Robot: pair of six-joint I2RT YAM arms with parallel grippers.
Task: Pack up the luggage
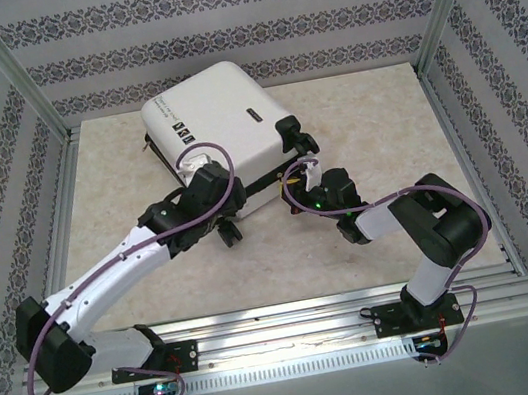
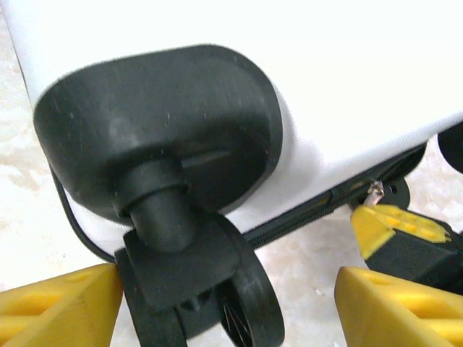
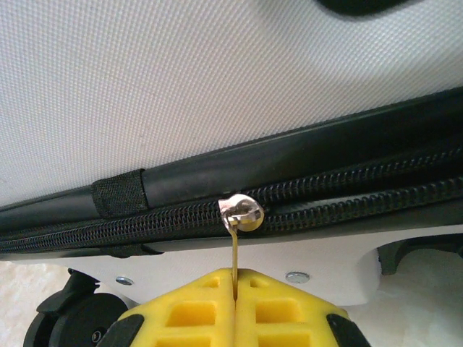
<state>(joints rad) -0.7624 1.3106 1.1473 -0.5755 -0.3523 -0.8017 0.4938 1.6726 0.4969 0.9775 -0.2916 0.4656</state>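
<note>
The luggage (image 1: 220, 114) lies shut and flat at the back of the table, a white hard shell with black casters. My right gripper (image 3: 235, 285) is shut on the thin metal zipper pull (image 3: 235, 249), which hangs from the silver slider (image 3: 241, 212) on the black zipper along the near side. In the top view my right gripper (image 1: 300, 183) is at the suitcase's near edge. My left gripper (image 2: 228, 293) is open at the near left corner, its yellow fingers (image 2: 58, 303) either side of a black caster wheel (image 2: 217, 282). From above, my left gripper (image 1: 217, 205) is at that same corner.
The suitcase rests on a beige marbled mat (image 1: 386, 137) inside a metal frame with patterned walls (image 1: 234, 20). Bare mat lies to its left, right and front. In the left wrist view, the right gripper's yellow fingers (image 2: 391, 224) sit just right of the caster.
</note>
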